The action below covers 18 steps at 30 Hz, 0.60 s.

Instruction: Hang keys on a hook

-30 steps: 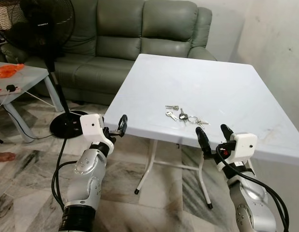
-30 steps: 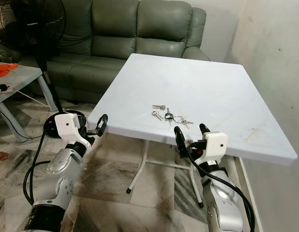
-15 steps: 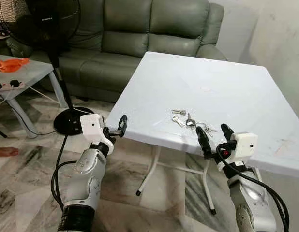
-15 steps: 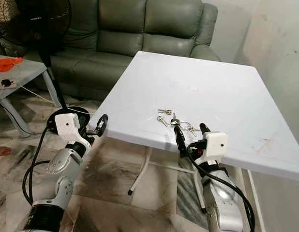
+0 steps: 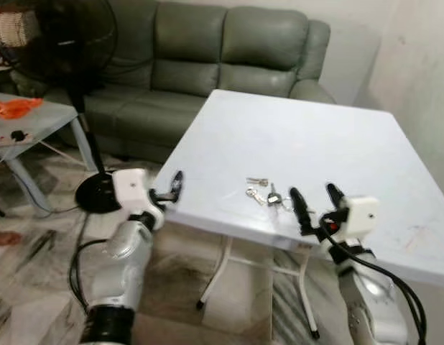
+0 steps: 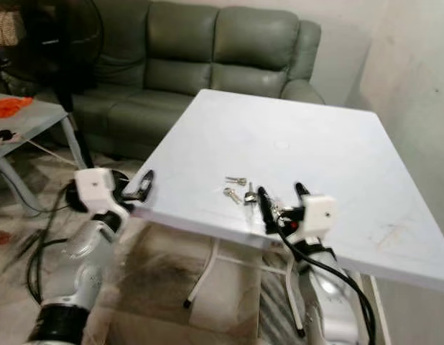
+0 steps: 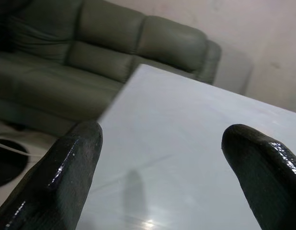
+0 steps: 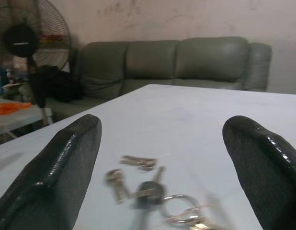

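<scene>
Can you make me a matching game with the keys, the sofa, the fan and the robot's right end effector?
Things:
1. keys
2. sofa
3. fan
4. right end effector

Places or states:
A. green, behind the white table
B. open, at the table's near edge just short of the keys
C. black, standing on the floor to the robot's left
D. lying spread on the table top

Pairs: 1-D, 2-A, 3-C, 4-B

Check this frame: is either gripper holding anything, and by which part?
Nothing is held. Both the right gripper and left gripper are open; the keys lie on the table.
</scene>
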### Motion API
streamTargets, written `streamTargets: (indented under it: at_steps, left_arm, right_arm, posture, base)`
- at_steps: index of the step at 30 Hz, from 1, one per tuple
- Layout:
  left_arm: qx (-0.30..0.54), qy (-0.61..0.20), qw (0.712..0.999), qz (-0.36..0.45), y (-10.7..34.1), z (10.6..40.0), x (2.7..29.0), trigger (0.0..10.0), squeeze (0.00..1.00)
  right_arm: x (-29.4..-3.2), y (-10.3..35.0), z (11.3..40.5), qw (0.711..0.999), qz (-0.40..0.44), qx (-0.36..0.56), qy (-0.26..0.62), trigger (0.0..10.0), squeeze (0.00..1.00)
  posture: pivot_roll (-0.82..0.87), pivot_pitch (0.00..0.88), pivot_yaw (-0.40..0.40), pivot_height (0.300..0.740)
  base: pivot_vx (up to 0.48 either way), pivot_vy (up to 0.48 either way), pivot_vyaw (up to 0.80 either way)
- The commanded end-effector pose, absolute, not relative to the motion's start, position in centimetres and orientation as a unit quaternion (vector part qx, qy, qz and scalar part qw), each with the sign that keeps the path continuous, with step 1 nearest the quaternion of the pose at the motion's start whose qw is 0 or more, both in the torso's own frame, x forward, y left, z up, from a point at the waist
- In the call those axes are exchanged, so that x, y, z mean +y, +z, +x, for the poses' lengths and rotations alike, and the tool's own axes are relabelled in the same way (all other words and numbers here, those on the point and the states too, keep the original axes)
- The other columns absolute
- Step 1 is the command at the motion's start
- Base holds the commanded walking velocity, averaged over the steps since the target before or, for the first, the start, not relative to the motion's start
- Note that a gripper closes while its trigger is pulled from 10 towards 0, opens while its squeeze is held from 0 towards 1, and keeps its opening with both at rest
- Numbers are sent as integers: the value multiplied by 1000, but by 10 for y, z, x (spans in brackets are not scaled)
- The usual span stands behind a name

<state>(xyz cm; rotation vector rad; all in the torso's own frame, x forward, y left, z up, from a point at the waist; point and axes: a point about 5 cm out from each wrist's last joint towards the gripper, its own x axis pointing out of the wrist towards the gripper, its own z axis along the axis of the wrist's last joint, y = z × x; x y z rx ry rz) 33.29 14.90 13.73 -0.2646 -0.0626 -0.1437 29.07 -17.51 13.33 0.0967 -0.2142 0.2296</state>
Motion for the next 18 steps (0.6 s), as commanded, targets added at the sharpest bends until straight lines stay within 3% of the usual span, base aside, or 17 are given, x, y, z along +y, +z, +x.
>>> streamTargets:
  at_steps: [1, 10, 18]
  left_arm:
    - [-36, -94, 986, -135, 142, 334, 135, 10000, 0]
    - [-38, -93, 984, -148, 142, 333, 134, 10000, 0]
    - [-23, -121, 984, -127, 131, 324, 119, 10000, 0]
  right_arm:
    - [-185, 135, 289, 988, 43, -108, 100, 10000, 0]
    - [-185, 135, 290, 988, 41, -106, 103, 10000, 0]
    - [-188, 134, 292, 988, 22, -93, 121, 10000, 0]
  posture:
    - [13, 0, -40, 740]
    - [13, 0, -43, 740]
    - [17, 0, -51, 740]
  base:
    - [300, 0, 0]
    - [281, 0, 0]
    - [0, 0, 0]
